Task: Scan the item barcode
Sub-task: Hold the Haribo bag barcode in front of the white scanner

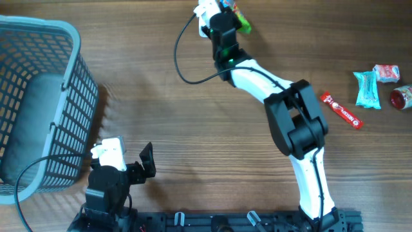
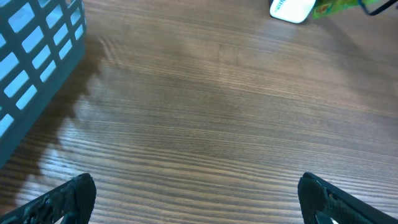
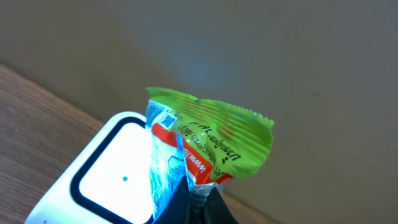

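Green packet [image 3: 211, 146] is sticking up out of R pincer [image 3: 199, 198], long axis upright in wrist view, crimped end pointing away, beside lit scanner [image 3: 106, 180] at tabletop's [image 2: 217, 112] far edge. R pincer is clamping its lower end; L pincer [image 2: 196, 199] is gaping wide, holding nothing.
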